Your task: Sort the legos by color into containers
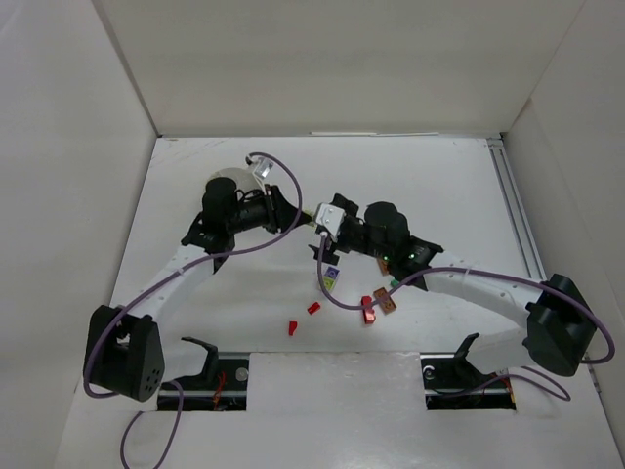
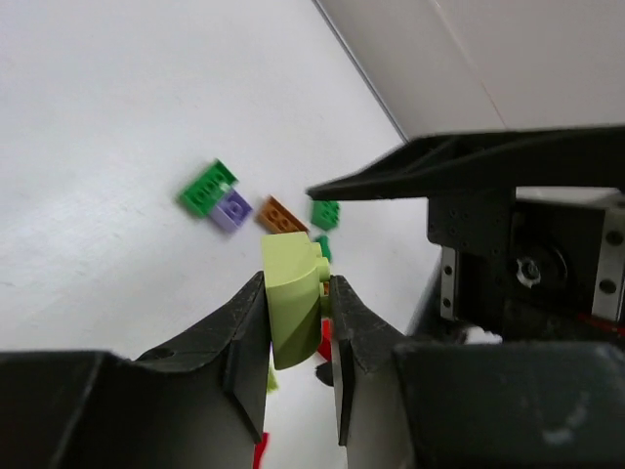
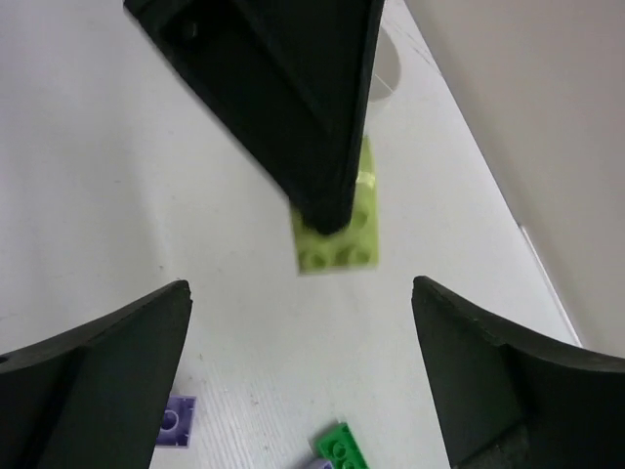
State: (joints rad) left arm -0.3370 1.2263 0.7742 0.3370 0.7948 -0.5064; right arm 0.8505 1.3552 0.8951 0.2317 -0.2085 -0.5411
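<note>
My left gripper (image 1: pixel 299 217) is shut on a yellow-green lego (image 2: pixel 293 298) and holds it above the table. My right gripper (image 1: pixel 328 219) faces it, open and empty; in the right wrist view its fingers (image 3: pixel 117 362) spread wide below the held lego (image 3: pixel 344 234). On the table below lie a green lego (image 2: pixel 207 188), a purple one (image 2: pixel 232 208), a brown-orange one (image 2: pixel 281 215) and another green one (image 2: pixel 325 213). The white cup (image 1: pixel 232 177) stands behind the left wrist, partly hidden by it.
Red legos (image 1: pixel 313 307) (image 1: pixel 292 327) (image 1: pixel 369 309), a brown-orange one (image 1: pixel 388 304) and a purple one (image 1: pixel 332 273) lie on the table in front of the right arm. White walls enclose the table on three sides. A metal rail (image 1: pixel 516 210) runs along the right edge.
</note>
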